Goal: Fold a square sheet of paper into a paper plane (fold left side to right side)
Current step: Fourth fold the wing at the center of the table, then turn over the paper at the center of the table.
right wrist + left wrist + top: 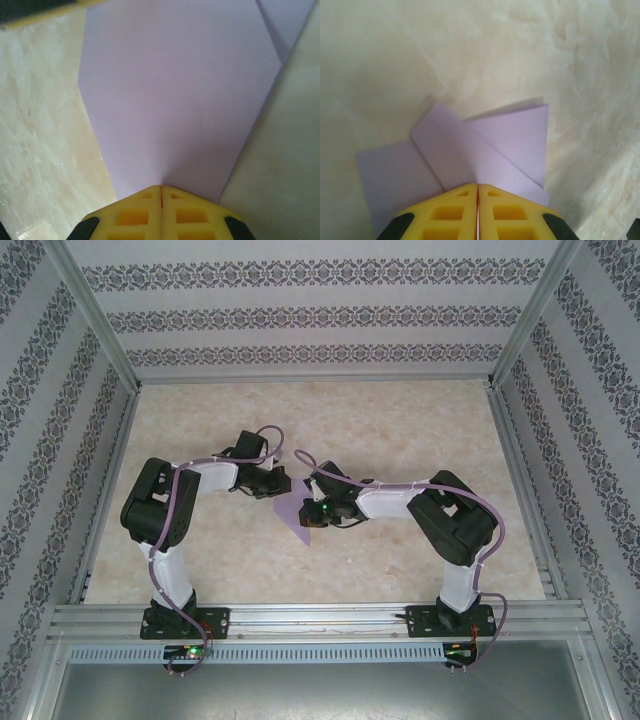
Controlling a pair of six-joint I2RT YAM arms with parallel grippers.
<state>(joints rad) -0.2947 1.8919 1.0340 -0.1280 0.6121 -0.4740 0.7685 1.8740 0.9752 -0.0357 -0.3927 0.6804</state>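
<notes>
The lilac sheet of paper [297, 521], the stuff of the paper plane, lies mid-table as a creased pointed shape. In the left wrist view the paper [455, 150] shows overlapping flaps whose creases run into my left gripper [478, 185]. Its yellow jaws are pressed together on the paper's edge. My right gripper [161, 187] is shut on the opposite end of the paper [175, 100], which spreads wide and smooth ahead of it. From above, the left gripper [284, 480] and right gripper [312, 508] meet over the sheet. A left finger [35, 12] shows at the paper's far corner.
The beige marbled tabletop [400, 430] stretches all round the paper. Patterned walls on aluminium frames [515, 440] close it in on three sides. A metal rail [320, 618] carries both arm bases at the near edge. Purple cables [180, 500] run along the arms.
</notes>
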